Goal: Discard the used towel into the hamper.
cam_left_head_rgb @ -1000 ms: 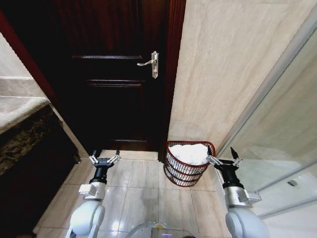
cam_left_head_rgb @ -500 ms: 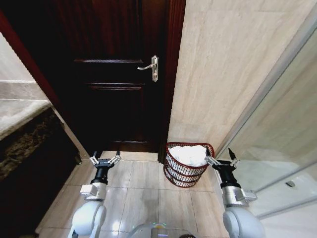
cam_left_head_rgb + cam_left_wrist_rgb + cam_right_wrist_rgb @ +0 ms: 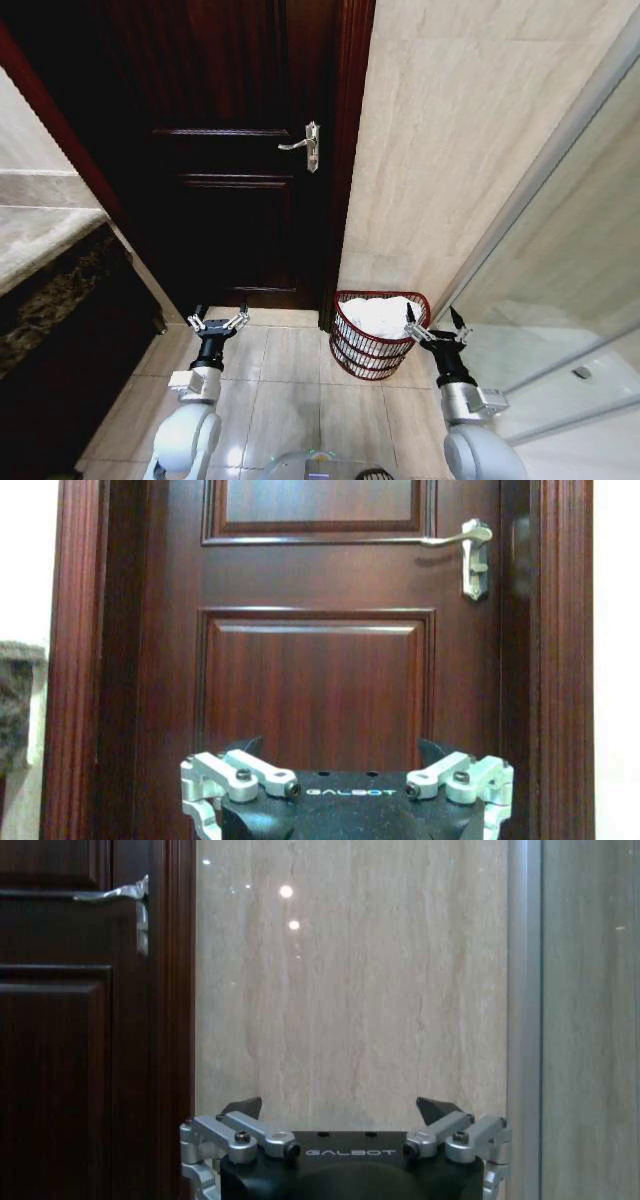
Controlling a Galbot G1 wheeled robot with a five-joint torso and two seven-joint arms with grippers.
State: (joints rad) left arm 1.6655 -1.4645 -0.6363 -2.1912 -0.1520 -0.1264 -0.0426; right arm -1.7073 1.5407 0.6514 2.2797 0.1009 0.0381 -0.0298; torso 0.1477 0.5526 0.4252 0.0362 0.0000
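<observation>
The hamper, a small round dark red openwork basket, stands on the floor against the beige wall, just right of the door frame. A white towel lies bunched inside it, filling the top. My right gripper is open and empty, held low at the hamper's right rim. In the right wrist view the right gripper faces the beige wall. My left gripper is open and empty, low in front of the door. The left wrist view has the left gripper facing the door panel.
A dark wooden door with a silver lever handle is shut straight ahead. A dark stone counter runs along the left. A glass shower panel closes off the right. Light floor tiles lie between my arms.
The whole head view has shifted: door handle and hamper sit slightly lower in the picture. Both grippers stay open and empty, and the towel lies in the hamper throughout.
</observation>
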